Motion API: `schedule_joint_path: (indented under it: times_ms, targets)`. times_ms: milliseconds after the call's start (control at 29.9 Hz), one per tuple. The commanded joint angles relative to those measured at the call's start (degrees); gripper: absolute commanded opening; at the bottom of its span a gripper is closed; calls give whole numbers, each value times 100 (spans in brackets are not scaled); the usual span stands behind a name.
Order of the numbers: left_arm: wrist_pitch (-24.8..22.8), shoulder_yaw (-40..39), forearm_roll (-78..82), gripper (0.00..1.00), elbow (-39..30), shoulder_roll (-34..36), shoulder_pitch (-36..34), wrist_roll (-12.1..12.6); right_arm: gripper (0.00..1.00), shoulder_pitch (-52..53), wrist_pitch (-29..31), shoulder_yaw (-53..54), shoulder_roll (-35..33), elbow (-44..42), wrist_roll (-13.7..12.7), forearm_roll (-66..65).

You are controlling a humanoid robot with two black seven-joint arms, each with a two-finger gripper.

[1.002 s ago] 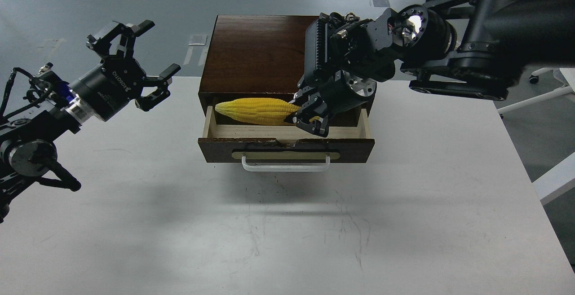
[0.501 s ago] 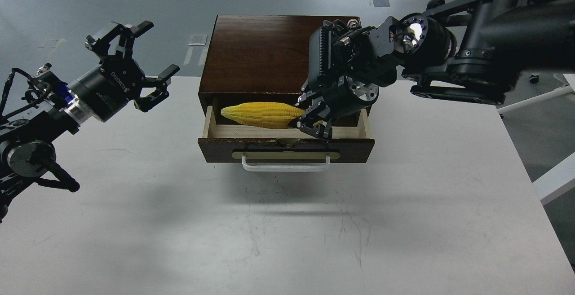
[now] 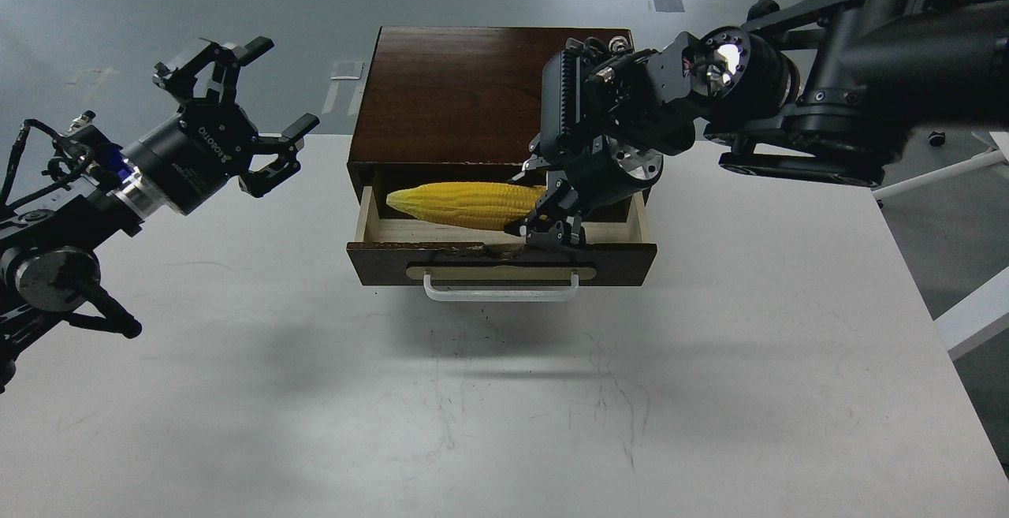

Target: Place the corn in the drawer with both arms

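The yellow corn point(image 3: 461, 204) lies lengthwise over the open drawer point(image 3: 378, 230) of the dark brown cabinet point(image 3: 449, 92), its tapered tip pointing left. My right gripper point(image 3: 548, 222) reaches down into the drawer and is opening around the corn's thick right end. The drawer's dark front carries a white bar handle point(image 3: 501, 289). My left gripper point(image 3: 240, 112) is open and empty, held above the table to the left of the cabinet, well apart from it.
The cabinet stands at the far middle of a white table point(image 3: 504, 392). My right arm point(image 3: 788, 100) crosses above the cabinet's right side. Grey floor lies beyond the table; a white frame point(image 3: 973, 313) stands at the right edge.
My right gripper has moved slightly right and lower into the drawer with the corn in it. The left arm has barely moved.
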Motion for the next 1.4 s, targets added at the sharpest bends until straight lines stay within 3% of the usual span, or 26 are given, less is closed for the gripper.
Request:
schedule_joint_path:
  times_ms: [0,401,501,601,735,802,1002,1203,1370]
  targets:
    - [0,0,0,98,-27,9,6,0,61,35,-11,1,0,4,0,2]
    - [0,0,0,98,-150,88,6,0,66,263,-178,141,-79,5,0,143]
    - [0,0,0,98,-150,88,6,0,75,342,-186,466,-307,4,0,625]
    - [0,0,0,98,-150,88,6,0,78,360,-178,615,-536,4,0,1240]
    - [0,0,0,98,-150,79,24,0,94,211,-178,896,-1123,-4,0,2529]
    - [0,0,0,98,-150,70,24,0,95,36,-178,1020,-1300,4,0,2936]
    - [0,0,17,98,-150,9,33,0,99,-1492,-204,2415,-2205,-4,0,4264]
    - [0,0,17,98,-150,-9,120,0,99,-3784,-204,4575,-3145,-4,0,5133]
    - [0,-9,17,98,-150,-79,235,0,100,-5140,-125,5686,-3348,-188,0,6127]
